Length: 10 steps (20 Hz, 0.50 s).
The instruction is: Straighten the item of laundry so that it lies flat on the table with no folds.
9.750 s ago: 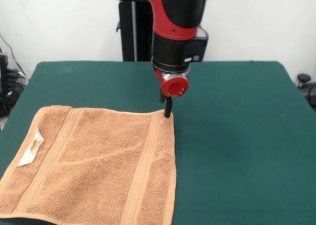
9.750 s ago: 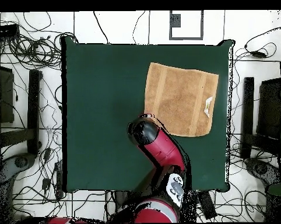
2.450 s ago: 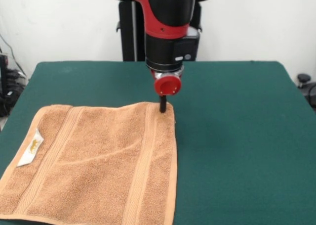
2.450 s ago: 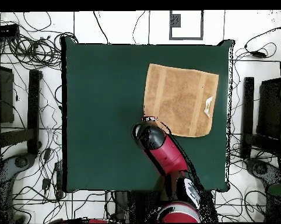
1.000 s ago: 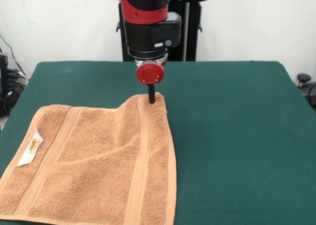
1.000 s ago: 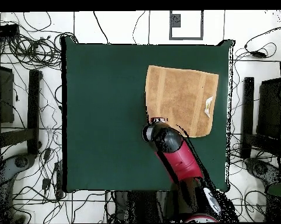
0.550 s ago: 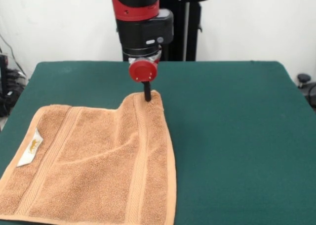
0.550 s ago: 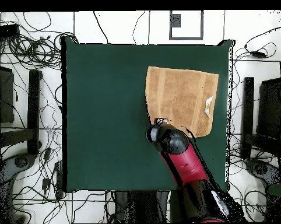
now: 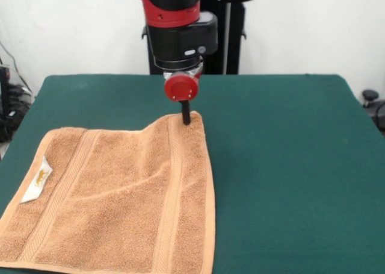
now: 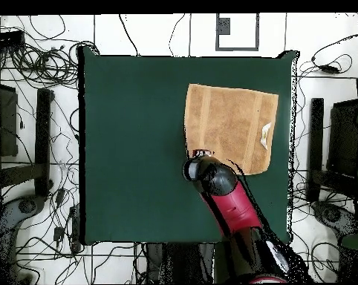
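The light-brown towel (image 9: 120, 196) lies on the green table (image 9: 289, 165) at the front left, with its white tag (image 9: 37, 180) near the left edge. Its far right corner is drawn up and toward the pedestal, with slight creases running from it. My gripper (image 9: 186, 115) comes down from the red and black arm (image 9: 177, 27) and is shut on that corner. In the overhead view the towel (image 10: 230, 122) lies at the table's (image 10: 130, 133) upper right, and the arm (image 10: 219, 185) covers the gripper at the towel's lower left corner.
The black pedestal (image 9: 231, 39) stands behind the table's far edge. Cables (image 10: 33, 67) and stands (image 10: 42, 133) surround the table on the floor. Bare green cloth lies to the right of the towel in the front view.
Since the earliest frames my gripper has moved left and toward the pedestal, dragging the towel's far right corner with it. Over the last second it has barely moved.
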{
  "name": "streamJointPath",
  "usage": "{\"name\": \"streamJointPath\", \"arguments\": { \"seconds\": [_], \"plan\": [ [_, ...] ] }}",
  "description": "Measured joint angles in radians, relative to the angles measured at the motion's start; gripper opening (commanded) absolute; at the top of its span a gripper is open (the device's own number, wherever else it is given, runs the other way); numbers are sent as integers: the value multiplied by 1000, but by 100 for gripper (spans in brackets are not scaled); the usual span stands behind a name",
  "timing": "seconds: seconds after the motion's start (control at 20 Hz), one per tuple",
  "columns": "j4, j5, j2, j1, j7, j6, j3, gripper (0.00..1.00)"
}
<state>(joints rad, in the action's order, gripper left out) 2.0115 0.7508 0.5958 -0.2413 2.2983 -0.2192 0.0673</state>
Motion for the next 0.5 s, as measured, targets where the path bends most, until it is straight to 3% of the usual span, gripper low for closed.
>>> {"name": "streamJointPath", "arguments": {
  "seconds": [0.5],
  "plan": [
    [0,0,-2,19,0,0,1,0]
  ]
}}
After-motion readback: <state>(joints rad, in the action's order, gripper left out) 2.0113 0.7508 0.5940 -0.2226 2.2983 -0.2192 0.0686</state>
